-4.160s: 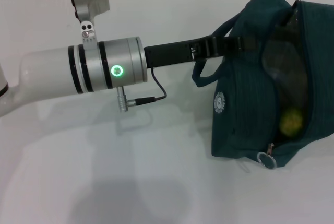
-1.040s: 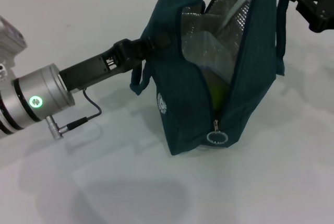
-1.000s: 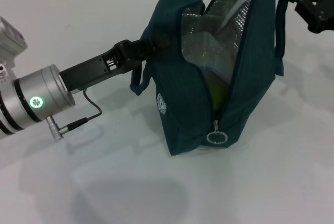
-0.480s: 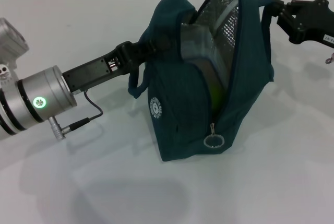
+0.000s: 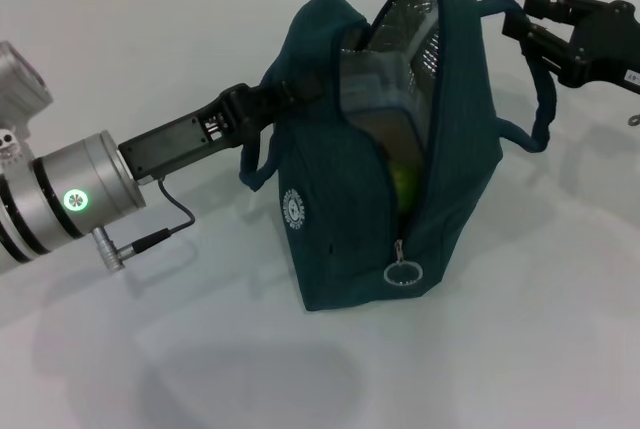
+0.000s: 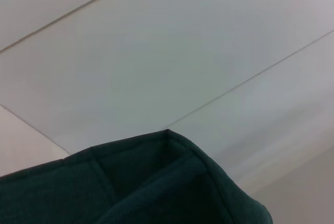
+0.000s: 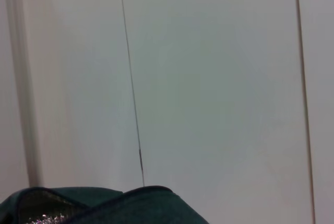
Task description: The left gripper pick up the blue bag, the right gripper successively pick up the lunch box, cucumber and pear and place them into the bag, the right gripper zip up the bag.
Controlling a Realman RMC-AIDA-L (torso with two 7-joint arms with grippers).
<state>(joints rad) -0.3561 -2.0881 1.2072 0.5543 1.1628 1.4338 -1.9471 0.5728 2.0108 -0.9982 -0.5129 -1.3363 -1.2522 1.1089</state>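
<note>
Your blue bag (image 5: 375, 189) has swung upright at frame centre; left end effector (image 5: 285, 97) grips its side, right end effector (image 5: 530, 24) has let go of the handle. Zipper pull (image 5: 400, 273) sits low: zipping remains.

setting: looks like a robot test lab | plain white table (image 5: 300, 369) is seen, nothing homey on it | white panelled wall (image 7: 209, 78) with thin seams is shown behind

Bag (image 5: 385, 199) mouth wide open (contents inside); table (image 5: 200, 349) around open.
</note>
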